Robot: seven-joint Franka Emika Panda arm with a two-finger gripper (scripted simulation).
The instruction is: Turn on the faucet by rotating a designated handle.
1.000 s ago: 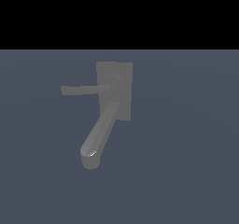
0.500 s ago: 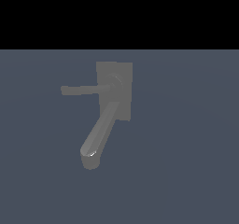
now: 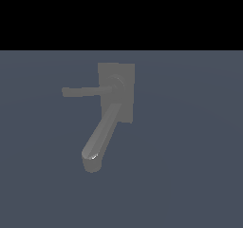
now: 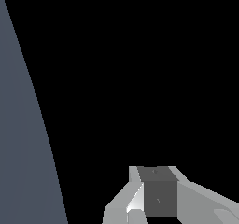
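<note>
Showing only in the wrist view, the hand appears as pale grey fingers around a dark block, against blackness and a strip of blue-grey surface; whether the fingers are apart or together cannot be told. It is absent from the exterior view. There the faucet stands on the blue-grey worktop, its thick spout reaching nearer and leftward, and the handle pointing straight toward the exterior view's left.
</note>
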